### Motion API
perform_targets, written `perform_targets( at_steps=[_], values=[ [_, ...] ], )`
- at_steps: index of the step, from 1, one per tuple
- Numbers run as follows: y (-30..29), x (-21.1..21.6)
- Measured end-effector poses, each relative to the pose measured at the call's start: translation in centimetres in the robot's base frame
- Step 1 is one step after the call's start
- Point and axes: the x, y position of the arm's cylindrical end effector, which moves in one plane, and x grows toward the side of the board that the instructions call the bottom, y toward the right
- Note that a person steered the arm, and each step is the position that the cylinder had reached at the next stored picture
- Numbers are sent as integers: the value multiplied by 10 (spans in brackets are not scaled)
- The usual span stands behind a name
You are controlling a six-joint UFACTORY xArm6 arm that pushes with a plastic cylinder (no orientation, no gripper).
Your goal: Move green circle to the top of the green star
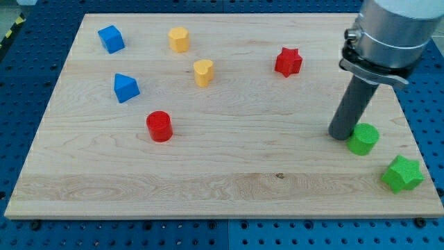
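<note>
My tip (341, 135) touched the green circle block (363, 139) at its nine o'clock; no pincer existed to clench. The circle lay at eleven o'clock of the green star block (402, 173) on the wooden desk (229, 180), seemingly near its goal.

— Surface? 
— Pale wooden board (229, 180), grain running left to right, evenly lit. 
— Beneath? 
— Blue perforated panel (41, 31), showing on every side; yellow-black striped tape (12, 28) at far left.
</note>
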Motion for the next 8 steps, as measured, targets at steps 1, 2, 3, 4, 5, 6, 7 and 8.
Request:
perform_targets(
  at_steps=[1,2,3,4,5,6,7,8],
  values=[
    [14,3],
    [15,-4],
    [18,-1],
    [39,8],
    [44,8],
    [39,1],
    [25,-18],
    [13,-34]
  ],
)
